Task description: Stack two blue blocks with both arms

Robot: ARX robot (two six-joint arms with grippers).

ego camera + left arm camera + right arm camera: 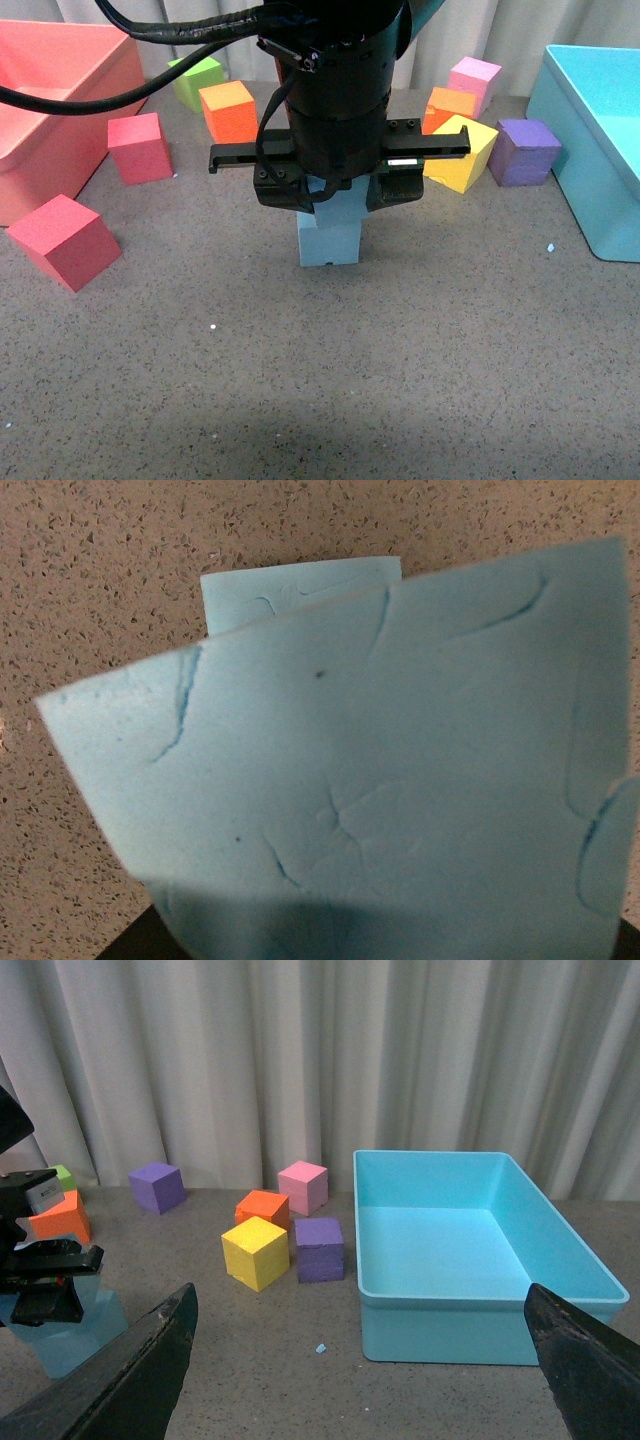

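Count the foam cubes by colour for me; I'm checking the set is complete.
Blue cubes: 2
Red cubes: 2
Orange cubes: 2
Purple cubes: 2
Green cube: 1
Yellow cube: 1
Pink cube: 1
Total: 11

Grey speckled tabletop [320, 380]. Light blue block [330, 245] sits at centre. To the left are two red cubes [63, 241] [140, 148] and a salmon bin [50, 150]. Green cube [196, 82] and orange cube [229, 110] sit at the back. To the right are a yellow cube [462, 155], a second orange cube [450, 105], a pink cube [474, 80] and a purple cube [523, 152], which is just beside the turquoise bin [590, 200]. Another purple cube [157, 1186] sits near the curtain.
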